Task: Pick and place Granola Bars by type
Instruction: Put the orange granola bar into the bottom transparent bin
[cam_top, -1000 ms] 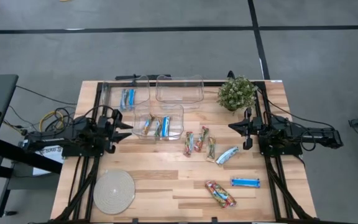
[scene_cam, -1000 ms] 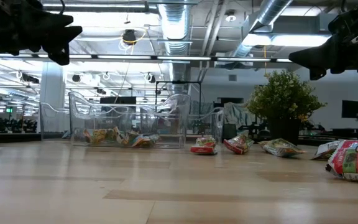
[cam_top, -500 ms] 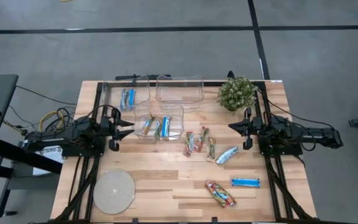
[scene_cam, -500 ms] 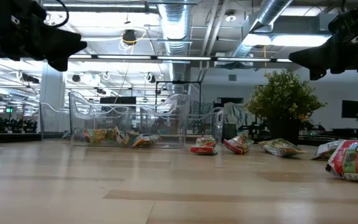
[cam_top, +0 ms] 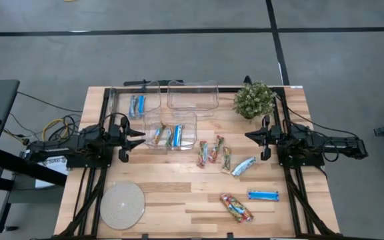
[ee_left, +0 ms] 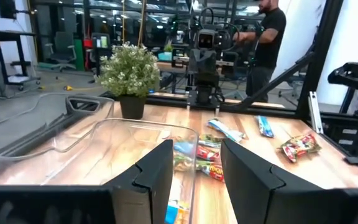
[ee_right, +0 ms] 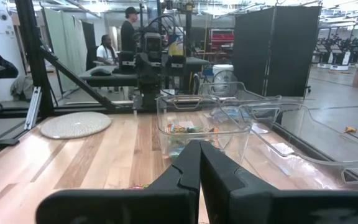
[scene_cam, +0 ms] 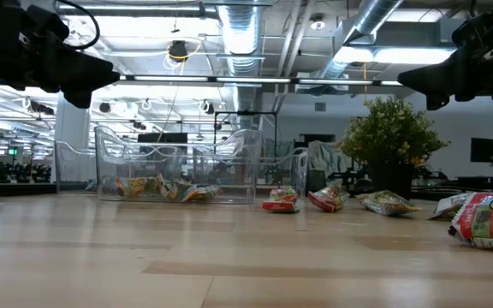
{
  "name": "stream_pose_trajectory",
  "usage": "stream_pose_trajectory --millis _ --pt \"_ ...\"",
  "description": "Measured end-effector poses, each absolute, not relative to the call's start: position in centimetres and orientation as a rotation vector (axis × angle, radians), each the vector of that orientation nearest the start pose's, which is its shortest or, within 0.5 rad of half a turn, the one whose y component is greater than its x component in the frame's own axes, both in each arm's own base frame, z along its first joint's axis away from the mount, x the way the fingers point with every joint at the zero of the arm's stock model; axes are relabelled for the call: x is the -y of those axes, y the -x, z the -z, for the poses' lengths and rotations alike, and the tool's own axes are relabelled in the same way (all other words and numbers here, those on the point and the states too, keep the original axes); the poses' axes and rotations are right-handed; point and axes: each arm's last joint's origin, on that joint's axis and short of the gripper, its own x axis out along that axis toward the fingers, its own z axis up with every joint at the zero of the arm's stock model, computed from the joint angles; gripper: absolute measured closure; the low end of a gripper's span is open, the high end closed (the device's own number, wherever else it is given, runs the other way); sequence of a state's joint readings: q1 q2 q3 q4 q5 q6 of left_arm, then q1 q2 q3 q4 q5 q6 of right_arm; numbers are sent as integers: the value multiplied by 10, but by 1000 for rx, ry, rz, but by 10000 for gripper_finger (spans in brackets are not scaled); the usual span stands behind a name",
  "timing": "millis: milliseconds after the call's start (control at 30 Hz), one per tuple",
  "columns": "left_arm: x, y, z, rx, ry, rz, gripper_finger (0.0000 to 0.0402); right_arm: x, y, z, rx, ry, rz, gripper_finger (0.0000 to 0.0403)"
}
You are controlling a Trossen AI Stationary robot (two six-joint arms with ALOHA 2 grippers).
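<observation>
Left gripper (cam_top: 137, 137) has lowered a bit toward the near clear bin (cam_top: 171, 131) over the last second and now sits just off its left wall, fingers apart and empty, nothing between them in the left wrist view; it is free for the next pick. Right gripper (cam_top: 251, 136) hasn't moved, fingers pressed together, empty, parked near the potted plant (cam_top: 253, 99). Bins: near bin holds several bars, multicoloured plus a blue one (cam_top: 177, 135); back-left bin (cam_top: 136, 101) has silvery-blue/blue bars (cam_top: 137, 105); back-right bin (cam_top: 193, 96) looks empty. Granola Bars (cam_top: 211, 151) left loose on the table (cam_top: 179, 193): three multicoloured ones and a silvery-blue one (cam_top: 243, 166) mid-table, a blue one (cam_top: 263, 195) and a multicoloured one (cam_top: 236, 207) nearer the front edge. Sorting roughly half done. Round pale disc (cam_top: 121, 205) front left, unused.
</observation>
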State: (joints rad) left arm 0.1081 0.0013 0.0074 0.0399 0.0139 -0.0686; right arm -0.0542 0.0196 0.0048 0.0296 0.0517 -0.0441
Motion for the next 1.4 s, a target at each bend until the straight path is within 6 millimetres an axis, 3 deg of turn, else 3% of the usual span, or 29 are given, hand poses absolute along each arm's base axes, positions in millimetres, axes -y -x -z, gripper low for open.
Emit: stream_pose_trajectory --millis 1400 --pt "-10 -97 -169 39 45 -93 274 7 -98 -166 12 44 106 403"
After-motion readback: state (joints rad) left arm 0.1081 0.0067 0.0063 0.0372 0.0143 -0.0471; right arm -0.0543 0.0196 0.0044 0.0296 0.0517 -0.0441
